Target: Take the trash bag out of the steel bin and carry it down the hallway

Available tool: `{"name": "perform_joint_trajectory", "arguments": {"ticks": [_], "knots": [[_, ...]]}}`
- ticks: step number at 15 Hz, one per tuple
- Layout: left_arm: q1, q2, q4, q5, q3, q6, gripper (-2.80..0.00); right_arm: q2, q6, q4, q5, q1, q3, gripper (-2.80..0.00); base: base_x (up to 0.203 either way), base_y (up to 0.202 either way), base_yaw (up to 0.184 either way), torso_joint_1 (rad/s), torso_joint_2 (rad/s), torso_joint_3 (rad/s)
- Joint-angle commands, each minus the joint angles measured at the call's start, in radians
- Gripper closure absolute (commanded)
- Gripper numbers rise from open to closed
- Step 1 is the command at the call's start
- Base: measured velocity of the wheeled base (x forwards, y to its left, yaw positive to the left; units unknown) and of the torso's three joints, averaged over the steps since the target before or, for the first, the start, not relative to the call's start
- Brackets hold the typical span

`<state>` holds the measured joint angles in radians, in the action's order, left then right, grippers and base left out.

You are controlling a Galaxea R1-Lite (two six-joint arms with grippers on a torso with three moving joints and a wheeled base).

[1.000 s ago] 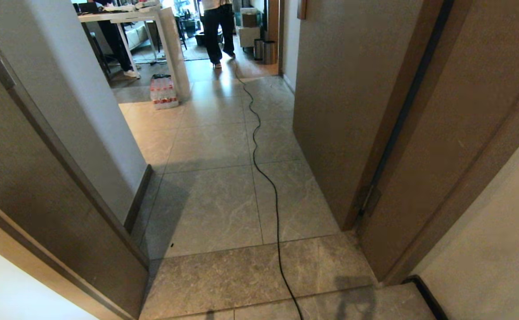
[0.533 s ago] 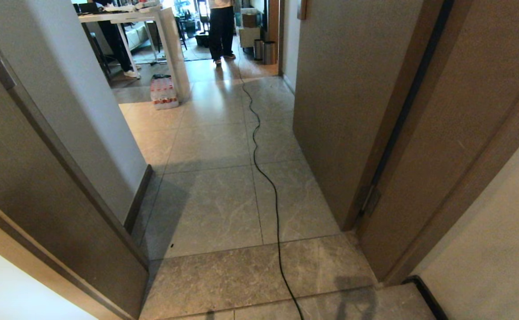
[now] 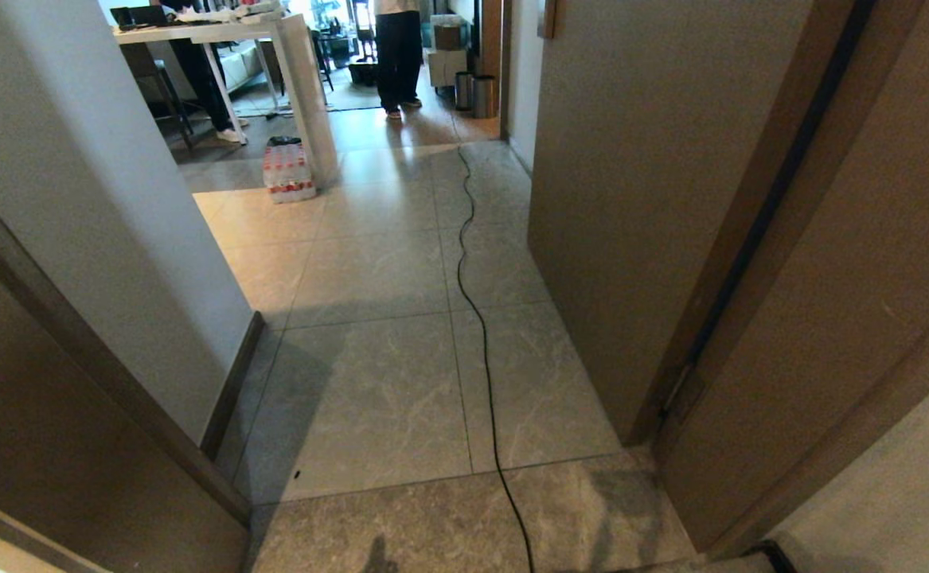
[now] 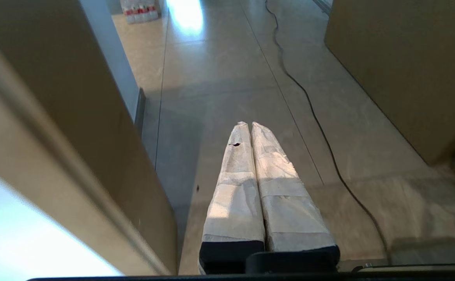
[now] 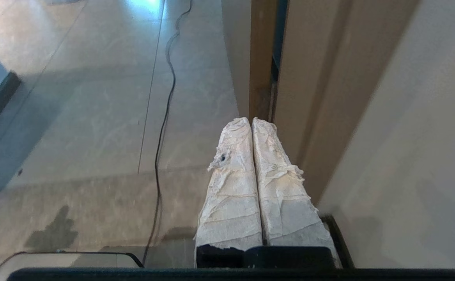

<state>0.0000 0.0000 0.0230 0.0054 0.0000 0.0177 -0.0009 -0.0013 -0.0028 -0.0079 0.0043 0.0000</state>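
Both grippers are clenched and hold nothing: the left gripper (image 4: 250,124) has its two white-wrapped fingers (image 4: 235,183) pressed together above the hallway floor (image 3: 368,398), and the right gripper (image 5: 250,119) is the same, its tips near a brown door frame (image 5: 260,58). A black cable (image 3: 476,318) runs along the tiles ahead of and between the two jaw sets. The steel bin (image 3: 483,96) stands well ahead of the jaws at the far end of the hallway, beside a person's legs (image 3: 398,60); no trash bag can be made out at that range.
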Motion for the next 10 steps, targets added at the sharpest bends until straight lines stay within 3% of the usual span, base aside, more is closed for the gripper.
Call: {"name": "perform_joint_trajectory", "arguments": {"ticks": [1, 10], "knots": [[0.000, 0.000, 0.002, -0.001, 0.011, 0.001, 0.00, 0.001, 0.000, 0.000, 0.000, 0.000, 0.000, 0.00, 0.195, 0.000, 0.003, 0.002, 0.00, 0.003], [0.000, 0.000, 0.002, -0.001, 0.011, 0.001, 0.00, 0.001, 0.000, 0.000, 0.000, 0.000, 0.000, 0.00, 0.195, 0.000, 0.000, 0.002, 0.00, 0.003]]}}
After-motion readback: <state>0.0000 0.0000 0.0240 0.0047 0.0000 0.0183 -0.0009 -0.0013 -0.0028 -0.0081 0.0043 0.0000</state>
